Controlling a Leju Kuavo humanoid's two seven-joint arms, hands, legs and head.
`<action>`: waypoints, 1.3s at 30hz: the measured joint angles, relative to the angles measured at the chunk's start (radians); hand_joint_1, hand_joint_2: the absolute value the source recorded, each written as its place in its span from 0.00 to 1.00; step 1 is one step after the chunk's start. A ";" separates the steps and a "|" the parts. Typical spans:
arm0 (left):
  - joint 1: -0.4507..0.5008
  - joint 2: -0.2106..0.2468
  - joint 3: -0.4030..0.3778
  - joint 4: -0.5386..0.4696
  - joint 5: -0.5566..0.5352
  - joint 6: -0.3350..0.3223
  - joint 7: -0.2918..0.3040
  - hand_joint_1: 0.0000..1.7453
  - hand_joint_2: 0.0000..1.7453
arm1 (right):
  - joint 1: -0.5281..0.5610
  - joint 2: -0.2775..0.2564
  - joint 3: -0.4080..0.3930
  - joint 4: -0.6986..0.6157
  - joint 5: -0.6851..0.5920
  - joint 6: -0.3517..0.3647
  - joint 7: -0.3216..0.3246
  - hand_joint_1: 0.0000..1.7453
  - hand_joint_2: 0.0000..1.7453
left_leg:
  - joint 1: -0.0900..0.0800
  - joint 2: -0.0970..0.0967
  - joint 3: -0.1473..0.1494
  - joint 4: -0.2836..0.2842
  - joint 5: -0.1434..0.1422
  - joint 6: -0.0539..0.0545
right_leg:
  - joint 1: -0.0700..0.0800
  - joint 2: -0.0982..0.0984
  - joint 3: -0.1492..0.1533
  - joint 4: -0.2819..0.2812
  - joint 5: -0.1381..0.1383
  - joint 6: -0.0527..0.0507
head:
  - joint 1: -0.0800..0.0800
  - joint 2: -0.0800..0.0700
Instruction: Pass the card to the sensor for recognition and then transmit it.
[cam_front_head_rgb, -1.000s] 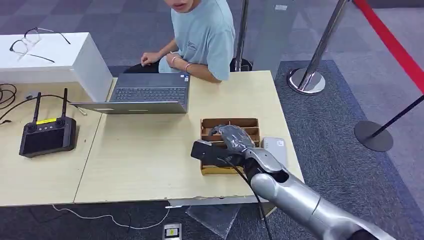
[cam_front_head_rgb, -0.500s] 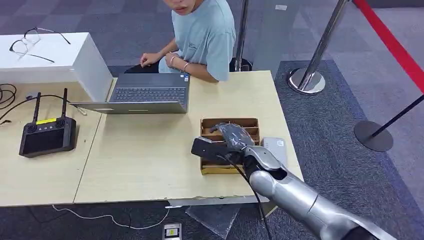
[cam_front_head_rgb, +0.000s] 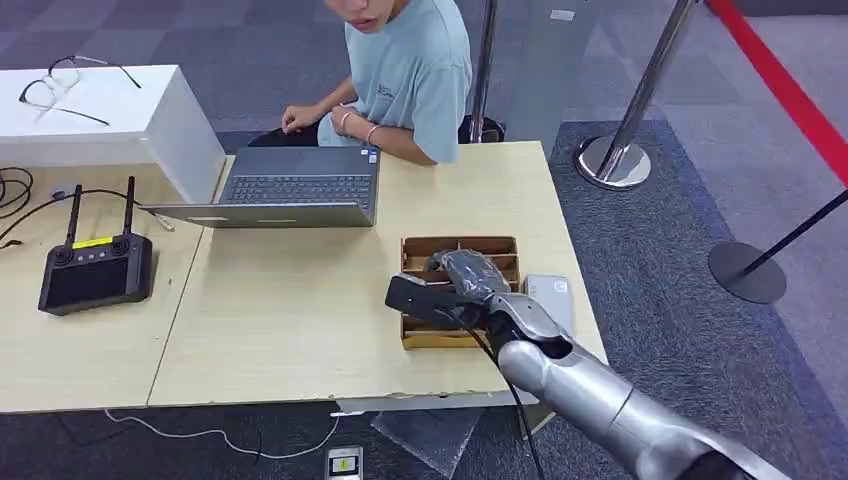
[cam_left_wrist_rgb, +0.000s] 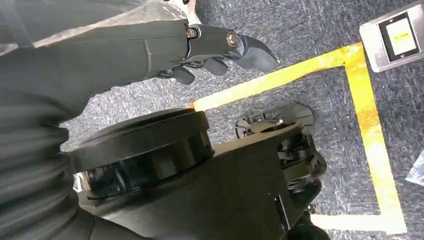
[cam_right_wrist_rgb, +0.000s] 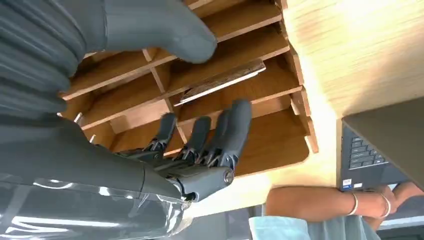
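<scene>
Nearest us, our left hand (cam_left_wrist_rgb: 220, 50) hangs over the grey floor, its fingers loosely curled and holding nothing. Our right hand (cam_front_head_rgb: 462, 283) hovers over the wooden slotted box (cam_front_head_rgb: 417, 337) on the table (cam_front_head_rgb: 290, 320), thumb and fingers apart around nothing. The card (cam_right_wrist_rgb: 222, 81) lies in one of the box's slots, between thumb and fingers but untouched. Just beside the box sits the pale sensor (cam_front_head_rgb: 550, 293). Farther off stand a laptop (cam_front_head_rgb: 290, 185) and a seated person (cam_front_head_rgb: 405, 70).
</scene>
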 joint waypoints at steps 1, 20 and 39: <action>0.000 0.000 0.000 0.000 0.000 0.000 0.000 0.00 1.00 | 0.000 0.001 0.000 0.003 0.000 0.000 0.000 0.97 1.00 | 0.000 0.000 0.000 0.000 0.000 0.000 | 0.000 0.000 0.000 0.000 0.000 0.000 | 0.000 0.000; 0.000 -0.001 0.000 0.000 0.001 0.000 0.000 0.00 1.00 | 0.002 0.002 -0.002 0.003 0.014 -0.056 -0.021 1.00 1.00 | 0.000 0.000 0.000 0.000 0.000 0.000 | 0.000 0.000 0.000 0.000 0.000 0.000 | 0.000 0.000; 0.000 -0.002 -0.006 0.000 -0.020 0.000 -0.012 0.00 1.00 | -0.099 0.042 -0.012 -0.053 0.168 -0.218 -0.071 1.00 1.00 | 0.000 0.000 0.000 0.000 0.000 0.000 | 0.000 0.000 0.000 0.000 0.000 0.000 | 0.000 0.000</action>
